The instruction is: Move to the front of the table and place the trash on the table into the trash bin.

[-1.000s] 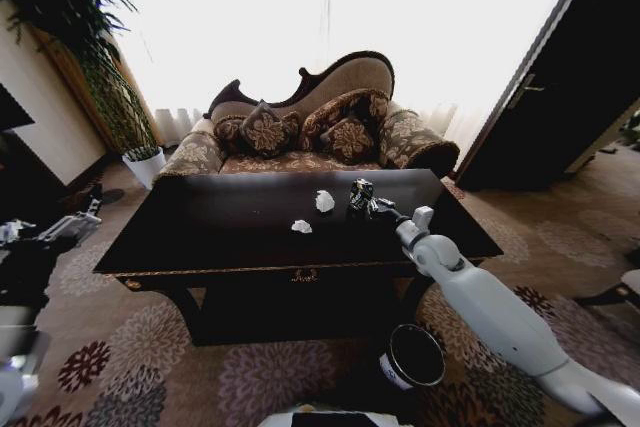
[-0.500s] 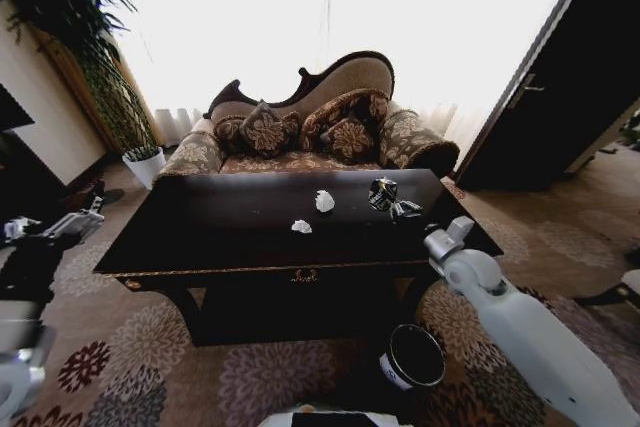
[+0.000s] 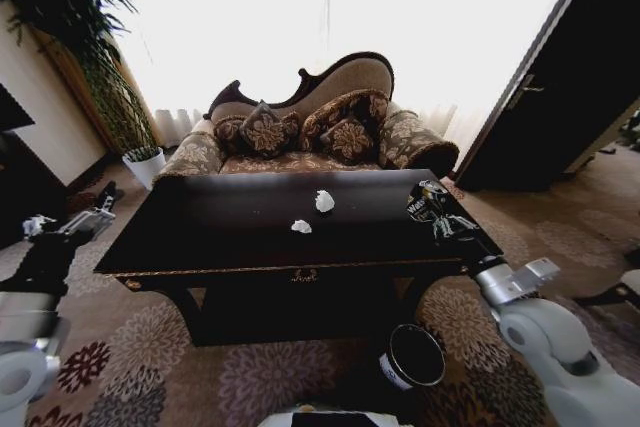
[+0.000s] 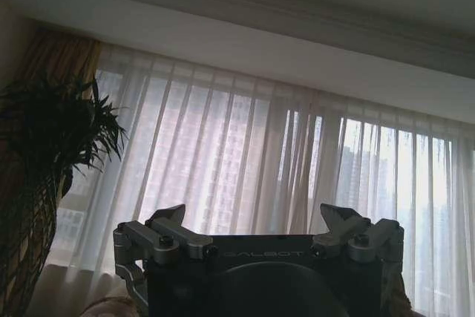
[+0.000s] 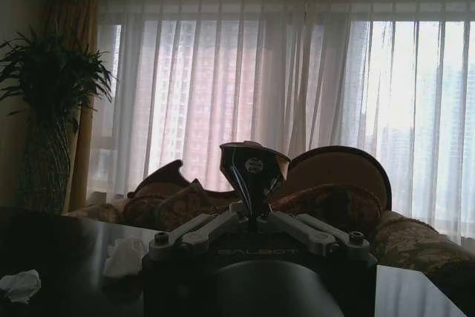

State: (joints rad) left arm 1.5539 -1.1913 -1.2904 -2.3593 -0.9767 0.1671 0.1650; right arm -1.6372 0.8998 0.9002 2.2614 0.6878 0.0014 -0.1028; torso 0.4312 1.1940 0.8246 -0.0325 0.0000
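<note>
Two white paper wads (image 3: 324, 201) are left on the dark table (image 3: 200, 232), one near the middle and a smaller one (image 3: 301, 226) nearer the front edge. One shiny black-and-silver crumpled wrapper is clamped in the right end effector (image 3: 432, 212), held above the table's right end. One black trash bin (image 3: 412, 357) is seen on the carpet below. The left end effector (image 4: 256, 229) is held aside at the left, its fingers spread apart.
</note>
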